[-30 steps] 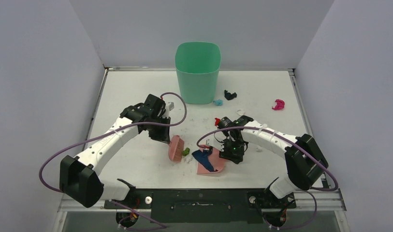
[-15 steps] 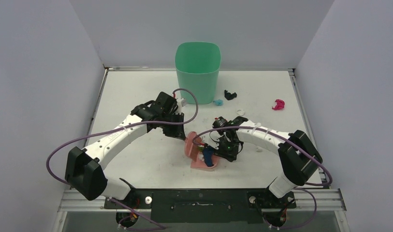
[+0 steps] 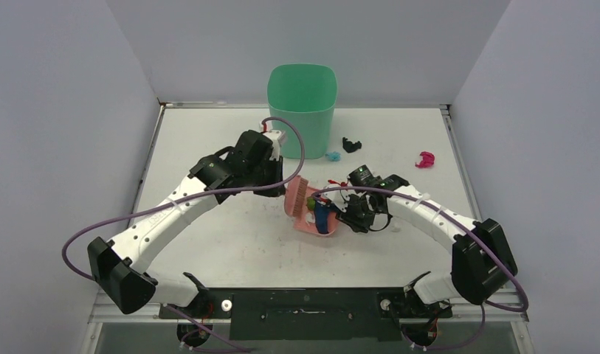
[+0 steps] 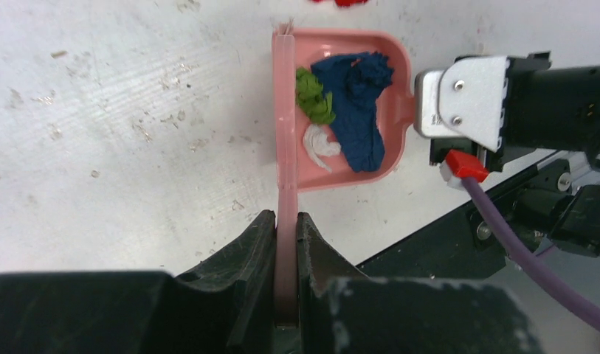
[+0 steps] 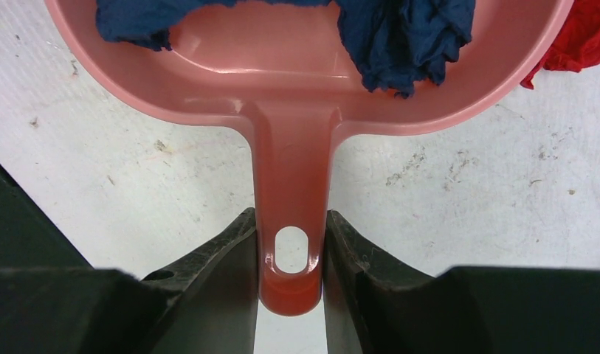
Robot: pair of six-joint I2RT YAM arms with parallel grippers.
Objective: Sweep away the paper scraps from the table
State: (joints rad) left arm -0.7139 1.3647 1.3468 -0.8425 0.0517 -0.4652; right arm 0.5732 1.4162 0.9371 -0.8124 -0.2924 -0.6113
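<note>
My left gripper (image 3: 276, 181) (image 4: 285, 243) is shut on the pink hand brush (image 3: 295, 196) (image 4: 285, 133), held at the open side of the pink dustpan (image 3: 315, 221) (image 4: 370, 55). My right gripper (image 3: 348, 214) (image 5: 291, 258) is shut on the dustpan's handle (image 5: 291, 184). In the dustpan lie a dark blue scrap (image 4: 356, 103) (image 5: 407, 37), a green scrap (image 4: 314, 96) and a white scrap (image 4: 320, 144). A red scrap (image 3: 333, 183) (image 5: 577, 37) lies just beyond the pan. Light blue (image 3: 332, 156), black (image 3: 350, 144) and magenta (image 3: 425, 158) scraps lie on the table (image 3: 208, 140).
A green bin (image 3: 302, 109) stands at the table's back middle, close behind the left wrist. Small white bits (image 3: 395, 227) lie to the right of the right gripper. Grey walls enclose the table on three sides.
Both arms moved farther from the near edge, taking the brush and dustpan toward the red scrap. The green and white scraps went from the table into the dustpan.
</note>
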